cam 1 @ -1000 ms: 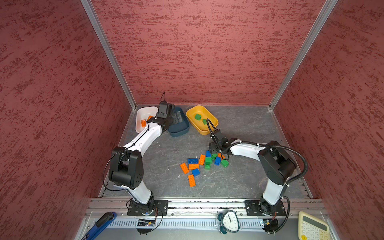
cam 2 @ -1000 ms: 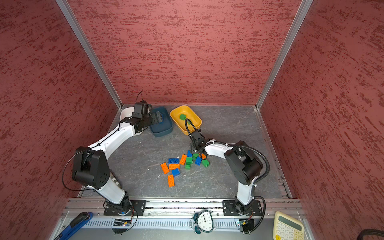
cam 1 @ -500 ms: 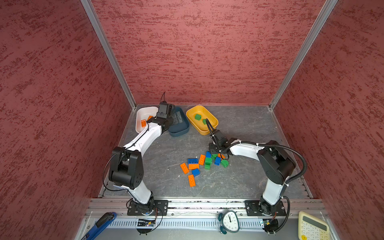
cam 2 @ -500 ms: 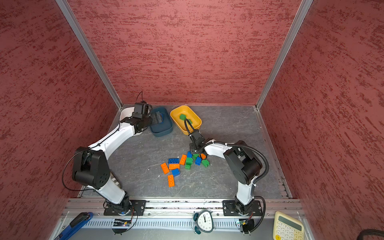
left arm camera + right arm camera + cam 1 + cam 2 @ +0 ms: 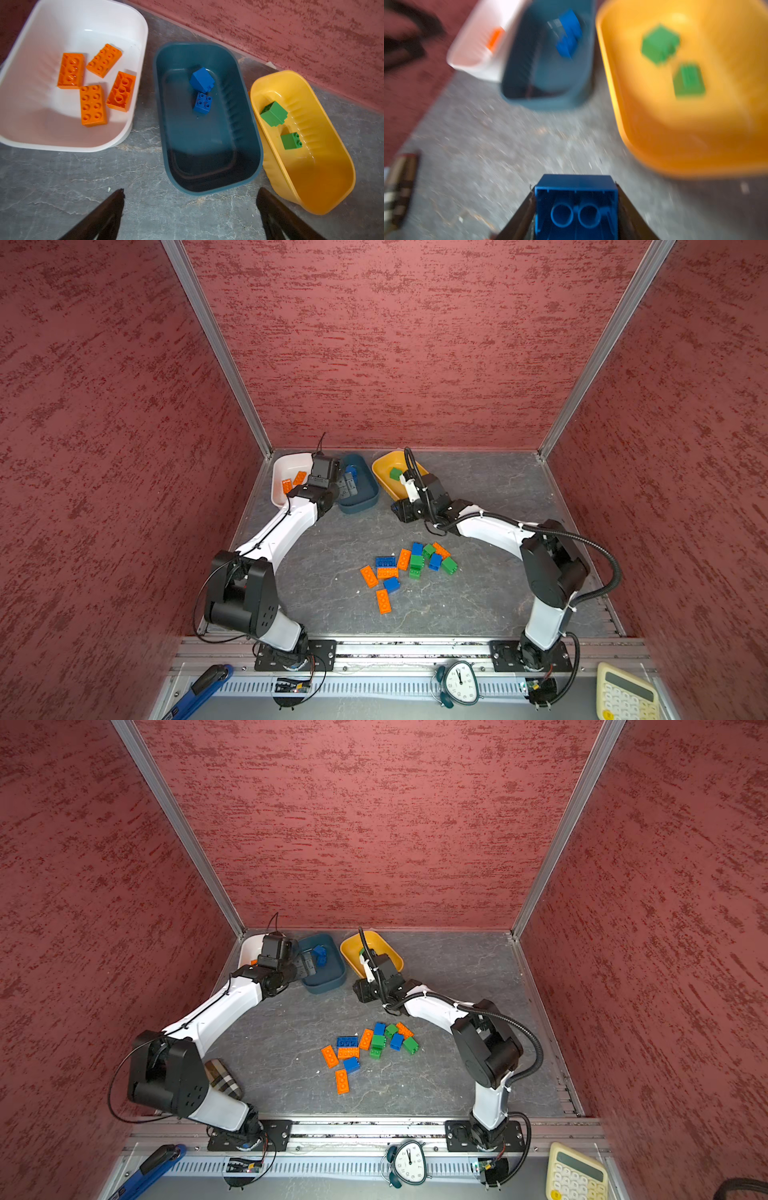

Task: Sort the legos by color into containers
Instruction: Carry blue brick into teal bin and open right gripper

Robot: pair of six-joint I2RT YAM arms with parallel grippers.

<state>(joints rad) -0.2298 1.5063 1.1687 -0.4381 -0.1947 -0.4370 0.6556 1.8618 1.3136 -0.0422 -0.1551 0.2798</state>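
I find my right gripper (image 5: 575, 188) clamped on a blue brick (image 5: 576, 209), left gripper (image 5: 190, 196) jaws wide apart, near teal tub (image 5: 234, 124)

Bright even light, soft shadows, glare in white tub (image 5: 89, 31); right wrist view motion-blurred

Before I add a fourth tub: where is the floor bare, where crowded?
Bare: back right corner beside the yellow tub; between the left arm and the brick pile; front strip along the rail. Crowded: back left, around the white tub and teal tub.
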